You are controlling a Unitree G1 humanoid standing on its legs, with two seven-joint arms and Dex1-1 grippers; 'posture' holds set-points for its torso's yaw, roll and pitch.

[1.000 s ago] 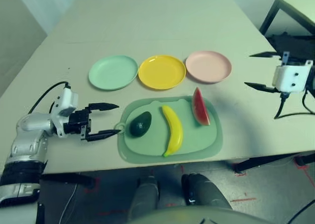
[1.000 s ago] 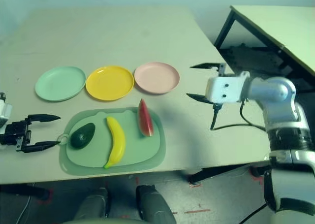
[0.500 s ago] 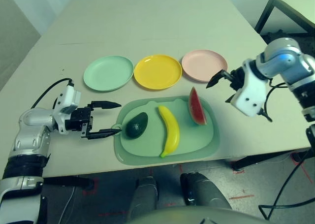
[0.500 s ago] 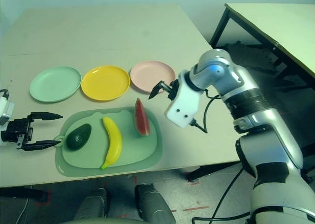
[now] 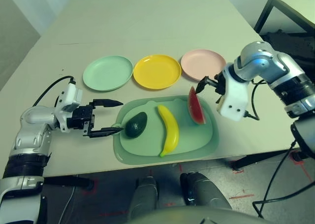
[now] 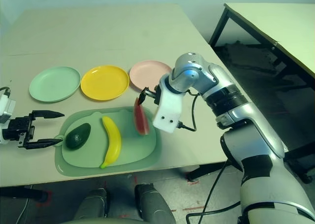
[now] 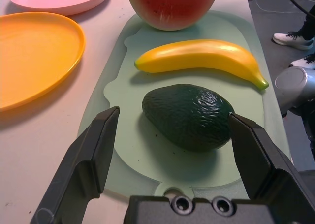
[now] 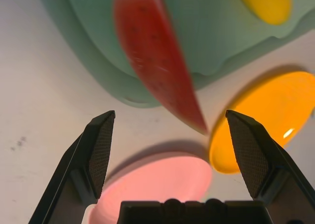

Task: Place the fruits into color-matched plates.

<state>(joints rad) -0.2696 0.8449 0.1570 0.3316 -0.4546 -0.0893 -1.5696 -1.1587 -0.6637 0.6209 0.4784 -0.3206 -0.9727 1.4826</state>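
Note:
Three fruits lie on a green cutting board: a dark avocado at its left, a yellow banana in the middle, a red watermelon wedge at its right. Behind the board stand a mint green plate, a yellow plate and a pink plate, all bare. My left gripper is open at the board's left edge, its fingers pointing at the avocado just short of it. My right gripper hangs open and empty over the wedge's far tip, near the pink plate.
The board's small handle loop lies between my left fingertips. A black cable trails behind my left wrist. A second table stands off to the right, across a gap. The far half of the tabletop is bare.
My right arm has swung in from the table's right edge to the watermelon's far end. My left gripper has stayed put. The camera has shifted slightly.

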